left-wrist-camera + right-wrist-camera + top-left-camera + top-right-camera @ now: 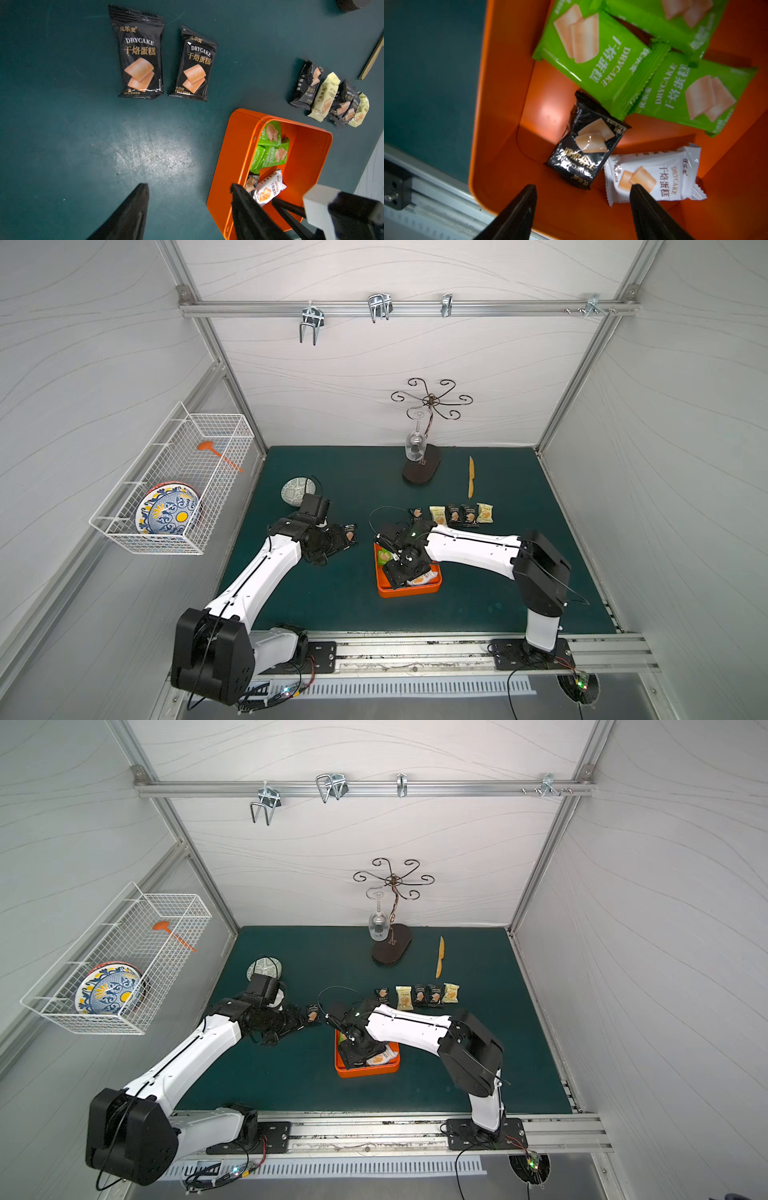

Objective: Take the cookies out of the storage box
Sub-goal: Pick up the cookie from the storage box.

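Observation:
The orange storage box [409, 592] sits on the green mat near the front, also seen in the left wrist view [239, 145]. Inside it lie green cookies [593, 56], a black packet [587, 145] and a white packet [654, 176]. My right gripper [583, 189] hangs open over the box floor, just short of the black and white packets, holding nothing. My left gripper [190, 187] is open and empty above the mat, left of the box. Two black packets [139, 54] lie on the mat near it. A row of black and pale yellow packets [461, 515] lies behind the box.
A patterned bowl [297, 491] sits behind the left arm. A glass stand [422, 468] and a wooden knife [471, 483] are at the back. A white wire basket [174, 485] with plates hangs on the left wall. A metal rail [415, 651] borders the front.

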